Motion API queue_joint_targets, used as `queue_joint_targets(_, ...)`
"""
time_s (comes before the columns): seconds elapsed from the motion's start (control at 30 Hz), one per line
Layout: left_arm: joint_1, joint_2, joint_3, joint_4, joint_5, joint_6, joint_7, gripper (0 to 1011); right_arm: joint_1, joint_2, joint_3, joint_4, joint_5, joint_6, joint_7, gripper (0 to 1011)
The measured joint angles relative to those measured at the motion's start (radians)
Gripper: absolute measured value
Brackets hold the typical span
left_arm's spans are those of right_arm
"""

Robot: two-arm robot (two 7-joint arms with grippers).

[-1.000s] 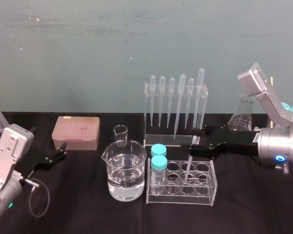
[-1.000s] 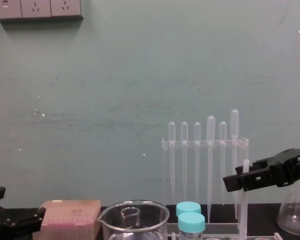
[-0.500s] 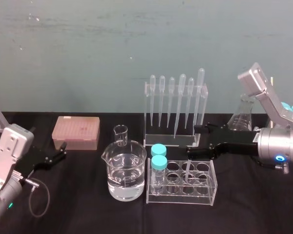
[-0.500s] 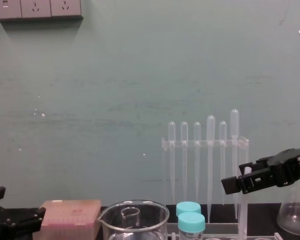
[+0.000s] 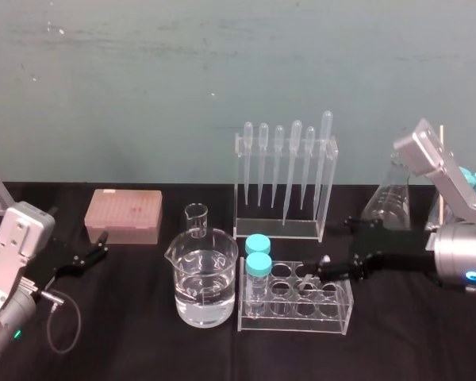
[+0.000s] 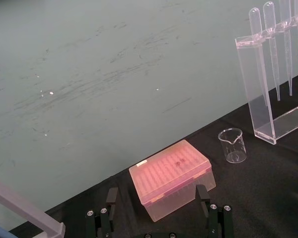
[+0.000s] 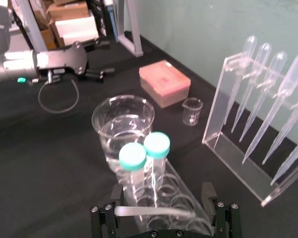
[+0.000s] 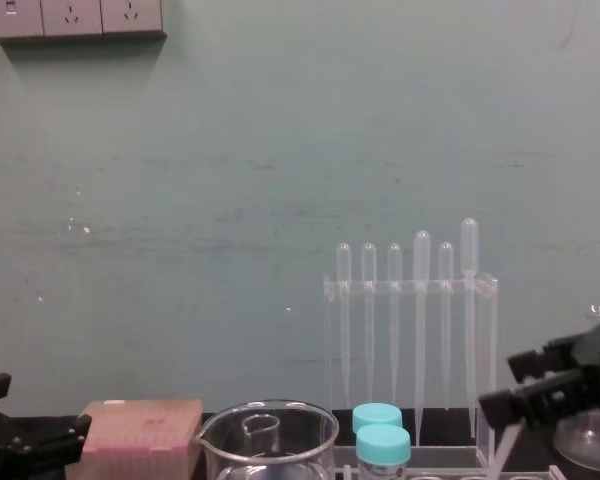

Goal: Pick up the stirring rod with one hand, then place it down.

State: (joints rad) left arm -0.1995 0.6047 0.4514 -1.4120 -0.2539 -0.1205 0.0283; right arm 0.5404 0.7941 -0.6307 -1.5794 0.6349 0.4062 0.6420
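Right gripper (image 5: 339, 247): low over the right rear of the tube rack (image 5: 295, 320), arm reaching in from the right; jaws spread wide, clamped on nothing. Rod (image 7: 154, 211): in the right wrist view it lies crosswise in the gap between the two fingers (image 7: 113, 197), above the rack's near end, one end close by a finger; contact there cannot be told. In the chest view the rod (image 8: 507, 448) shows as a pale slanted streak just under the gripper (image 8: 503, 390), tilted, not upright. Left gripper (image 5: 103, 244): parked at the left of the table (image 5: 143, 341), jaws apart, empty, with the pink box (image 5: 123, 214) just beyond it. Tube rack: clear, near the middle of the table, with two teal-capped tubes (image 5: 258, 266) in its left end. Beaker (image 5: 205, 278): part full of clear liquid, just left of the rack. Small beaker (image 5: 196, 220): behind the large one. Pipette stand (image 5: 279, 226): behind the rack, six pipettes hanging in it. Flask (image 5: 389, 202): right of the stand, behind the right arm.
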Motion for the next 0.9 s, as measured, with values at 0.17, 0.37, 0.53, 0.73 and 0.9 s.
queue_joint_targets(0.17,0.0,0.0,0.0,0.0,0.0,0.0,0.0,1000,-0.043,0.047,0.017,-0.051,0.001,0.012,-0.009,1003)
queue_joint_targets(0.37,0.0,0.0,0.0,0.0,0.0,0.0,0.0,1000,-0.101,0.1,0.043,-0.104,0.015,0.019,-0.028,1003)
queue_joint_targets(0.53,0.0,0.0,0.0,0.0,0.0,0.0,0.0,1000,-0.184,0.164,0.087,-0.165,0.041,0.016,-0.062,1003)
queue_joint_targets(0.73,0.0,0.0,0.0,0.0,0.0,0.0,0.0,1000,-0.341,0.213,0.21,-0.223,0.105,-0.092,-0.188,1003)
queue_joint_targets(0.9,0.0,0.0,0.0,0.0,0.0,0.0,0.0,1000,-0.448,0.196,0.301,-0.236,0.103,-0.228,-0.322,1003)
